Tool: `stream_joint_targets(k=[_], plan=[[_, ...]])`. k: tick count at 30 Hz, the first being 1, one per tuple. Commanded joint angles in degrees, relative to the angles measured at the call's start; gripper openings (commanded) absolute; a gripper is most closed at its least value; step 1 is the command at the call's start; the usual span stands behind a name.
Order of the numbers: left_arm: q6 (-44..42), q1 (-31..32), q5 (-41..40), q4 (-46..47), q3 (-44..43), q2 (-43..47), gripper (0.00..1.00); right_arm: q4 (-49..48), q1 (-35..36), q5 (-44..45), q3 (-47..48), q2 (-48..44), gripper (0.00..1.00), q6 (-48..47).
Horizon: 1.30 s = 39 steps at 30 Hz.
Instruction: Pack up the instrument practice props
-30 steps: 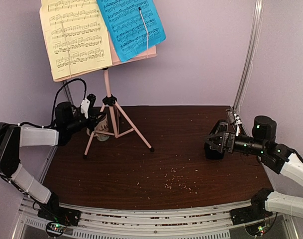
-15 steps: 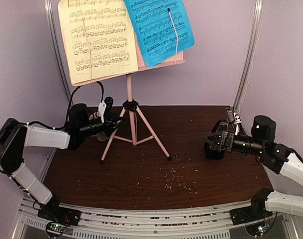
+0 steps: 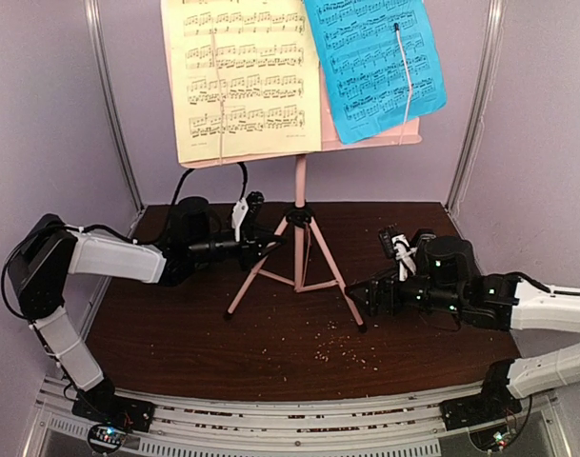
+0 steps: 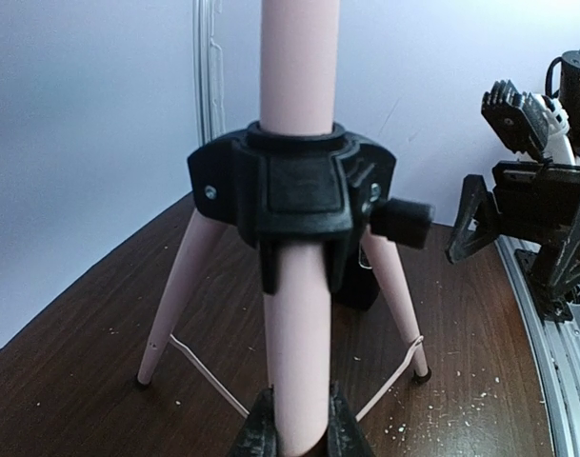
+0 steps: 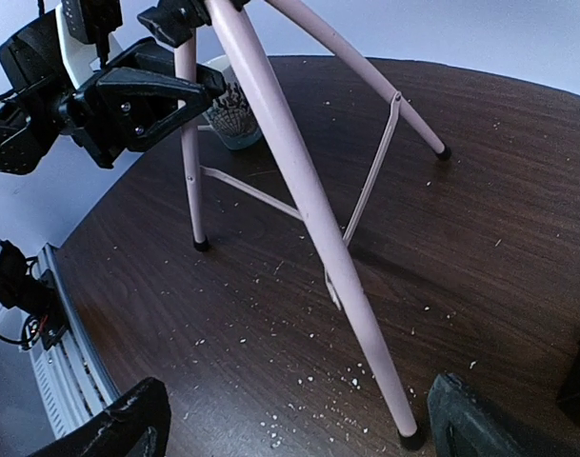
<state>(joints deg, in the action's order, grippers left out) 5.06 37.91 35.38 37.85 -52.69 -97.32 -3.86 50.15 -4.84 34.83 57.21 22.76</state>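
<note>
Nothing is packed yet — left jaws pinch the pink stand [image 3: 300, 181], pages [image 3: 242, 76] on it, right jaws wide open.

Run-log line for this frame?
left tool: shut on music stand leg | right tool: open around front leg foot | sheet-music pages: on stand

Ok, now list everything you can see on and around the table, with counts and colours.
music stand: one, pink with a black collar, standing on its tripod legs mid-table
yellow page: one, yellow, on the stand's desk, left
blue page: one, blue, on the stand's desk, right
mug: one, pale, beyond the tripod near the left gripper
crumbs: many, pale, scattered on the near table
table: one, dark brown
left gripper: one, black, shut on a tripod leg
right gripper: one, black, open at the near right leg's foot
</note>
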Motion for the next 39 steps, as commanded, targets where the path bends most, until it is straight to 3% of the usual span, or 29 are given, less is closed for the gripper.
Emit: stream_joint_targets(k=[1,6,8,14,18,21,27,33,36,39], plan=[[-3.12,1.80,4.55,-9.33,-1.12,-2.29,0.00,-1.61,4.03,10.62,4.19,2.82,0.97,-2.80],[-7.11,1.79,0.58,-14.85,-1.69,-1.96,0.00,-2.12,4.99,14.67,2.08,0.55,0.98,-0.93],[-6.83,1.79,-0.11,-15.37,-1.72,-1.80,0.10,-2.14,5.00,15.94,0.57,-1.23,0.98,0.07],[-2.96,1.73,-3.68,-10.45,1.50,1.70,0.51,1.71,4.88,19.28,-0.98,-5.12,1.00,2.00],[-0.46,1.79,-7.48,-7.97,4.48,6.13,0.68,5.18,4.25,21.28,0.56,-6.56,1.00,2.59],[1.89,1.75,-10.86,-5.34,8.47,10.98,0.73,7.25,1.75,21.02,1.62,-7.58,1.00,3.42],[9.96,-0.33,-22.02,-7.33,17.66,25.60,0.79,10.85,-11.93,13.56,2.55,-10.69,1.00,6.02],[20.88,-9.85,-21.71,-23.23,20.75,44.74,0.84,16.26,-22.54,8.32,7.75,-13.40,1.00,6.88],[22.86,-14.74,-18.08,-33.12,17.74,51.45,0.84,16.70,-23.34,4.15,10.74,-16.30,0.98,8.10],[22.83,-16.42,-14.45,-42.36,11.68,54.70,0.84,13.81,-23.26,-6.18,12.27,-18.84,0.96,11.60]])
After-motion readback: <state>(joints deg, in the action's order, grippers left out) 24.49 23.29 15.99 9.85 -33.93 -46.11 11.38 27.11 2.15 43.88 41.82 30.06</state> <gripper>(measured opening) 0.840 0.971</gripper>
